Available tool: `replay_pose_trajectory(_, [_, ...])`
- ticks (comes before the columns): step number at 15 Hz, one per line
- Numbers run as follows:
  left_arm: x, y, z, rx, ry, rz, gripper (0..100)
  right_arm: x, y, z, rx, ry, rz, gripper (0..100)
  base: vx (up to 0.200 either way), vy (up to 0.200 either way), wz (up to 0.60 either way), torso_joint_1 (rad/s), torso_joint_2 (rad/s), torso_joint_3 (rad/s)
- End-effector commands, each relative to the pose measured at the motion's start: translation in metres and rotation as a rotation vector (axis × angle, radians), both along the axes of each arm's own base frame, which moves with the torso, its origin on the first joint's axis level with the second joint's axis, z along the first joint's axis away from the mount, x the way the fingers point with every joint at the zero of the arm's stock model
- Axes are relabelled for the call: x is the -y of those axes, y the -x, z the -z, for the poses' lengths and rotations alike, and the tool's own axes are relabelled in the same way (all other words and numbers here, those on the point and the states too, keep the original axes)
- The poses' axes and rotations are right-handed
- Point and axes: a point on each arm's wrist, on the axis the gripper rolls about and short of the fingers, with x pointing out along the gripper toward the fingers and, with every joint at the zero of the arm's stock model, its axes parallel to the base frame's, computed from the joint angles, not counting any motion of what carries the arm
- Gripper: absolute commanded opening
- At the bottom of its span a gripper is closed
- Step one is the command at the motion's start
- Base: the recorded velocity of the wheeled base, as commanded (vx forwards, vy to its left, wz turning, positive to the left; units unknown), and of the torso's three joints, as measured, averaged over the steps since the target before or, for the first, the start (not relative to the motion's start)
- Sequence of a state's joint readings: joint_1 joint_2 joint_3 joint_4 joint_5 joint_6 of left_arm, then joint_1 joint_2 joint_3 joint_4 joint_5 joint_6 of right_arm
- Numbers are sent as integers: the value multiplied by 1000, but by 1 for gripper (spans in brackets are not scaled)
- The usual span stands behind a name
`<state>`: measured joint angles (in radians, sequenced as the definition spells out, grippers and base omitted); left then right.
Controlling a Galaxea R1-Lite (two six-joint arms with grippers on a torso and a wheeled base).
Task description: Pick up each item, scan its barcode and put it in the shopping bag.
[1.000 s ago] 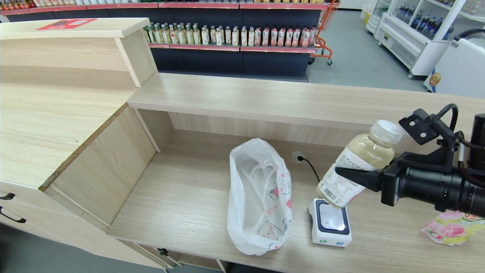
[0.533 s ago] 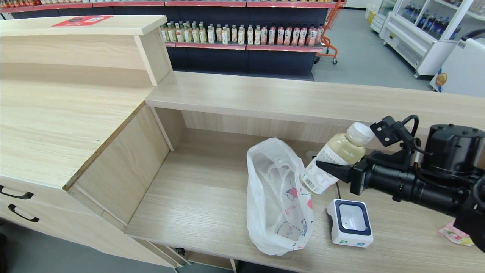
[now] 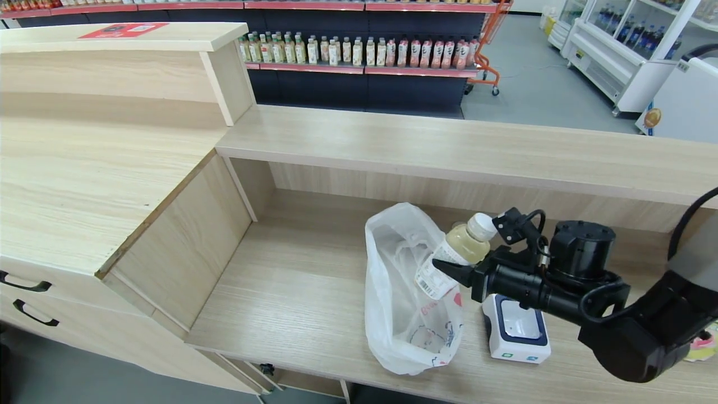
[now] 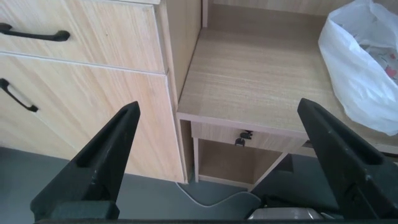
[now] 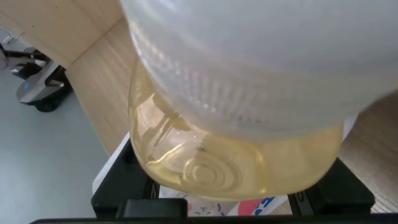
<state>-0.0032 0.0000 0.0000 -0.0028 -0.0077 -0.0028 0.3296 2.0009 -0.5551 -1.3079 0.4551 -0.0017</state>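
Bottle (image 3: 463,247), head view: pale drink, white cap, held tilted in the right gripper (image 3: 450,268), whose fingers are clamped across the labelled body. Its base points down at the open mouth of the shopping bag (image 3: 387,336), just over the bag's rim on the scanner side. It is not yet released. The scanner (image 3: 515,334) sits on the counter (image 3: 291,297) just beside the bag, under the arm. A pink packet (image 3: 704,345) lies on the counter at the far right, partly hidden by the arm.

Left wrist view: the left gripper (image 4: 217,165) hangs with its fingers spread wide and holds nothing. It is off the counter's front edge near the drawers (image 4: 74,74), well apart from the bag (image 4: 357,62).

Right wrist view: the bottle (image 5: 236,143) is seen from the cap end, seated between the dark fingers.

Progress (judgement): the bottle looks to be on its bagging step, so what remains is to lower it and let go. Inside the bag I make out only folds of plastic. The pink packet has yet to be picked up, scanned and bagged.
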Motion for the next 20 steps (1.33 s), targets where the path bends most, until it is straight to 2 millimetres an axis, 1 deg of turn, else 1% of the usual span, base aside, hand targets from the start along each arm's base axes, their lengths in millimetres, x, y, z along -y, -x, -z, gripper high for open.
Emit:
replay_pose_trajectory(1, [0, 0, 0, 0, 0, 0, 100, -6, -8, 35, -67, 17, -28, 0, 0, 0, 0, 0, 0, 0])
replay_pose_trajectory(2, [0, 0, 0, 0, 0, 0, 100, -9, -7, 37, -72, 21, -45, 0, 0, 0, 0, 0, 0, 0])
replay_pose_trajectory(5, [0, 0, 0, 0, 0, 0, 100, -17, -9, 55, -70, 76, -80, 0, 0, 0, 0, 0, 0, 0])
replay_pose_trajectory(9, [0, 0, 0, 0, 0, 0, 100, -17, -12, 76, -33, 180, -101, 0, 0, 0, 0, 0, 0, 0])
replay_pose_trajectory(10, [0, 0, 0, 0, 0, 0, 100, -18, -14, 78, -17, 189, -103, 0, 0, 0, 0, 0, 0, 0])
replay_pose_trajectory(13, [0, 0, 0, 0, 0, 0, 100, -22, -24, 81, 112, 262, -123, 0, 0, 0, 0, 0, 0, 0])
replay_pose_trajectory(15, [0, 0, 0, 0, 0, 0, 100, -22, -25, 84, 167, 290, -165, 0, 0, 0, 0, 0, 0, 0])
replay_pose_trajectory(16, [0, 0, 0, 0, 0, 0, 100, -22, -24, 86, 165, 295, -171, 0, 0, 0, 0, 0, 0, 0])
replay_pose_trajectory(17, [0, 0, 0, 0, 0, 0, 100, -22, -23, 87, 170, 299, -173, 100, 0, 0, 0, 0, 0, 0])
replay_pose_trajectory(20, [0, 0, 0, 0, 0, 0, 100, -21, -21, 84, 176, 294, -170, 100, 0, 0, 0, 0, 0, 0])
